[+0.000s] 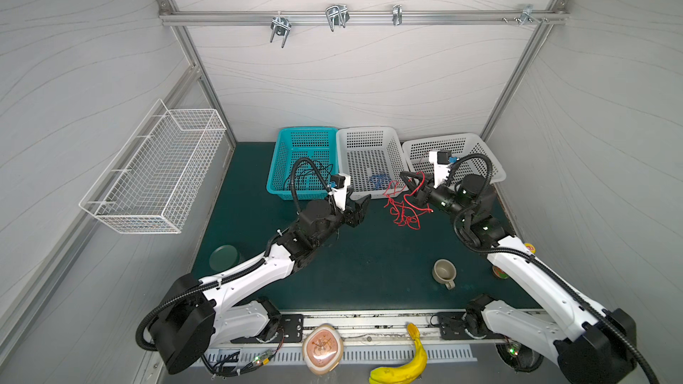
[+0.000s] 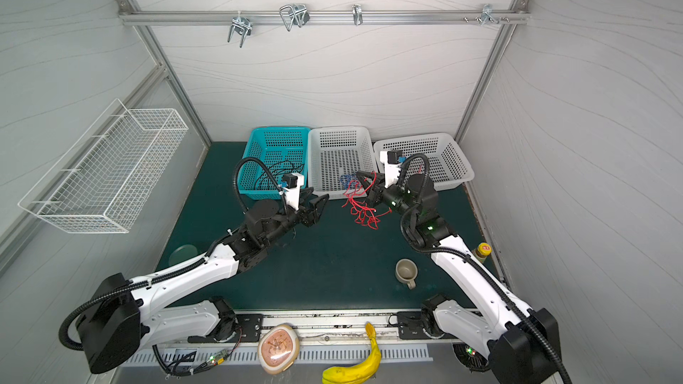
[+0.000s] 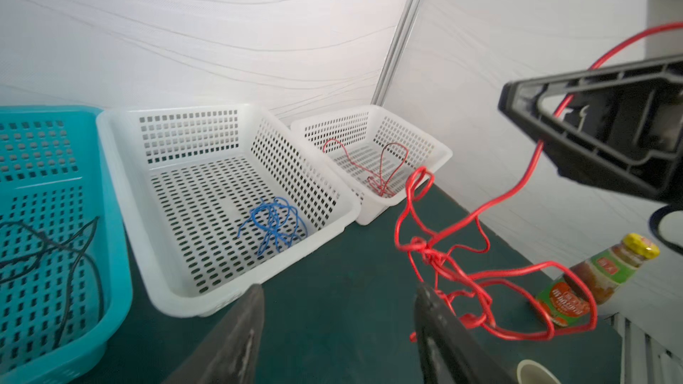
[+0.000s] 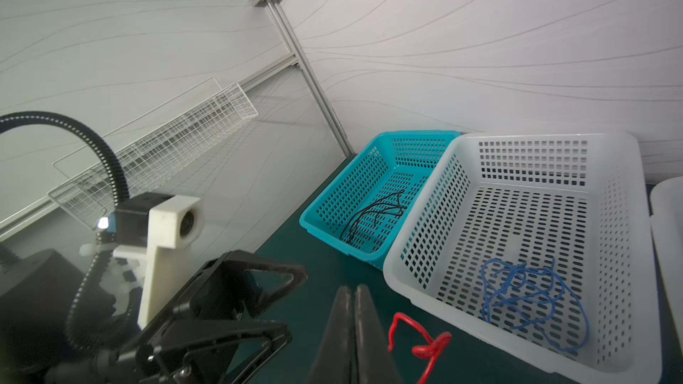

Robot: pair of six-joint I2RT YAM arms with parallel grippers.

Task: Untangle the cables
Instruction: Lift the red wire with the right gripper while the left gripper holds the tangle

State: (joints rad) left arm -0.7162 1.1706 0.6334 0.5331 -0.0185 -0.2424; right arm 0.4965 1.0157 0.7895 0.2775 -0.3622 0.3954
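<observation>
A tangle of red cables (image 1: 404, 212) (image 2: 364, 212) (image 3: 436, 253) hangs partly lifted over the green mat in front of the baskets. One red strand runs taut up to my right gripper (image 1: 403, 176) (image 2: 358, 174) (image 4: 353, 289), whose jaws are shut on it. A red loop (image 4: 425, 345) shows beside those jaws. My left gripper (image 1: 364, 206) (image 2: 319, 205) (image 3: 340, 289) is open just left of the tangle, with nothing between its fingers. Blue cables (image 1: 379, 181) (image 3: 275, 223) (image 4: 525, 289) lie in the middle white basket, black cables (image 1: 306, 177) (image 3: 55, 245) in the teal basket, and a red cable (image 3: 384, 171) in the right white basket.
The teal basket (image 1: 281, 164), the middle white basket (image 1: 397, 164) and the right white basket (image 1: 491, 164) line the back wall. A beige cup (image 1: 443, 273) and a sauce jar (image 2: 482, 251) stand near the right arm. A green round lid (image 1: 223, 256) lies at the left.
</observation>
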